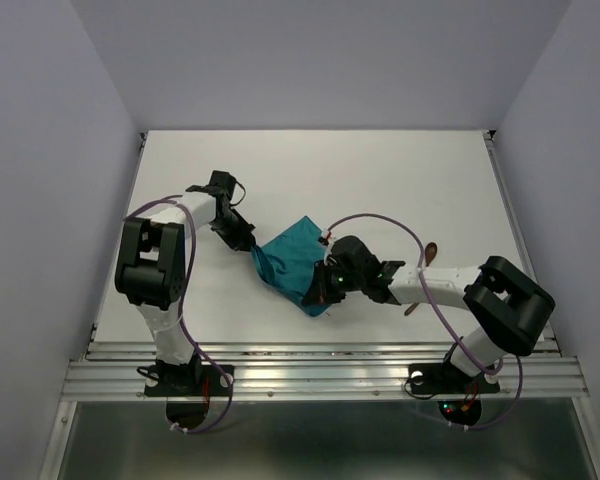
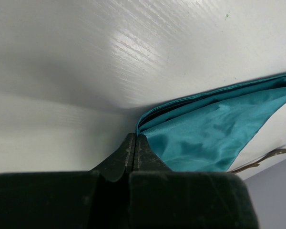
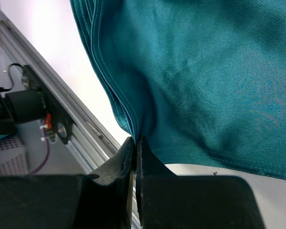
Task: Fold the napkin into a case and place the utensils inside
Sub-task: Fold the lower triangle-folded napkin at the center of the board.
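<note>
Our left hand [image 1: 248,244] stretches inward, clenched on the left corner of the folded napkin [image 1: 292,262]. Our right hand [image 1: 318,294] reaches leftward and pinches the near corner. We see the napkin spanning between them mid-worktop [image 1: 380,170], with a brown utensil [image 1: 430,250] well apart on the right.

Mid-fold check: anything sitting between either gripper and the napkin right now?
Nothing visible. The left gripper is shut on one corner of the napkin and the right gripper on another edge, with the cloth pinched directly between the fingers. The utensils lie apart from the cloth, partly hidden by the right arm.
</note>
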Motion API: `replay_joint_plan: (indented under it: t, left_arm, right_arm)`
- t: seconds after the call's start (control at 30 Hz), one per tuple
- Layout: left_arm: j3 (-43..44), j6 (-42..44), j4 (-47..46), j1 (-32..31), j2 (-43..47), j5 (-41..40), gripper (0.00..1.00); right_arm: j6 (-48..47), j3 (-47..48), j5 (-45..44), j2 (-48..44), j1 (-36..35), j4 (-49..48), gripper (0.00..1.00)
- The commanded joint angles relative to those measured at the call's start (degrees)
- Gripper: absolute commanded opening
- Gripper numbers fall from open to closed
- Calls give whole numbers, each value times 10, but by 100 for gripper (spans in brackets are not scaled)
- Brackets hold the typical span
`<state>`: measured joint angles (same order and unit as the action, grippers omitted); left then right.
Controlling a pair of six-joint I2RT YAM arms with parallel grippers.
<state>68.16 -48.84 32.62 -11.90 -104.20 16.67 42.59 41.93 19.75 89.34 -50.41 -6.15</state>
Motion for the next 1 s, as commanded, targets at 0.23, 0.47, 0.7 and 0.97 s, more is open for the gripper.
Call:
replay_joint_plan:
  t: [0.23, 0.47, 0.7, 0.97]
  left_arm:
    - [33, 27, 43, -2, -8, -17, 0]
    - [41, 30, 46, -2, -14, -27, 0]
    - [57, 42, 53, -2, -26, -39, 0]
    - [80, 62, 60, -2, -25, -52, 1]
  right_arm:
    - [71, -52, 83, -2, 53, -121, 1]
    - [98, -85, 99, -1, 77, -160, 1]
    - [117, -120, 99, -7, 102, -192, 1]
    - [122, -121, 107, 6, 107, -208, 1]
